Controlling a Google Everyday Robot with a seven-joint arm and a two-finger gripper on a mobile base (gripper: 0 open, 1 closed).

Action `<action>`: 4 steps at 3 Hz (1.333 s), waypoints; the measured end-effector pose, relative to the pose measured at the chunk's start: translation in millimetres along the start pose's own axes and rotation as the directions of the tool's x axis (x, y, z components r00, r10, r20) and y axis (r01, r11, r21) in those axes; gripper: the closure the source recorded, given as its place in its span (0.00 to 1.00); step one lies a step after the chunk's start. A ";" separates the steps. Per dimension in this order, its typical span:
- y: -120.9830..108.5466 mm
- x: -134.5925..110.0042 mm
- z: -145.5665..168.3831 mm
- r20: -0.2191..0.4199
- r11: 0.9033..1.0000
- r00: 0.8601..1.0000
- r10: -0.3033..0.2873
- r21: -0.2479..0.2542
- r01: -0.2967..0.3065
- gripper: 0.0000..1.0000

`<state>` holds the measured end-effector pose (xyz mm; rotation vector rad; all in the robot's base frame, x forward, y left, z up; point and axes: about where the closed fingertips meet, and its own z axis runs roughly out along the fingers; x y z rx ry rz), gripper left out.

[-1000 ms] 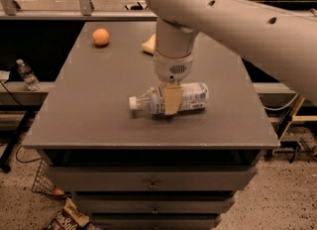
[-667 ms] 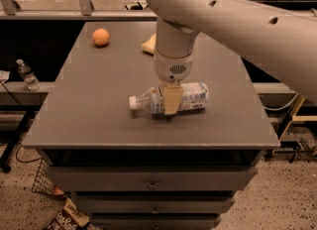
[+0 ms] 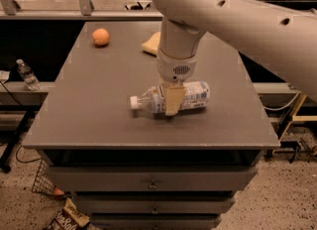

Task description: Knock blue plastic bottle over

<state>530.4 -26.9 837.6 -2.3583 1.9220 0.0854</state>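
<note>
The blue plastic bottle (image 3: 194, 96) lies on its side near the middle of the grey table (image 3: 89, 120). Its white cap (image 3: 133, 102) points left and its white-and-blue label faces the camera. My gripper (image 3: 173, 103) hangs straight down from the big white arm (image 3: 233, 16) and sits over the bottle's middle, low over the tabletop and with one finger in front of the bottle. It hides part of the bottle's body.
An orange (image 3: 101, 36) sits at the table's back left and a yellow object (image 3: 151, 43) at the back, behind the arm. A small clear bottle (image 3: 27, 75) stands on a lower ledge to the left. Drawers (image 3: 153, 184) are below; a snack bag (image 3: 67, 219) lies on the floor.
</note>
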 end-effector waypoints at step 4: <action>78.1 131.9 -94.5 0.042 0.897 0.913 0.405 0.174 -0.406 0.00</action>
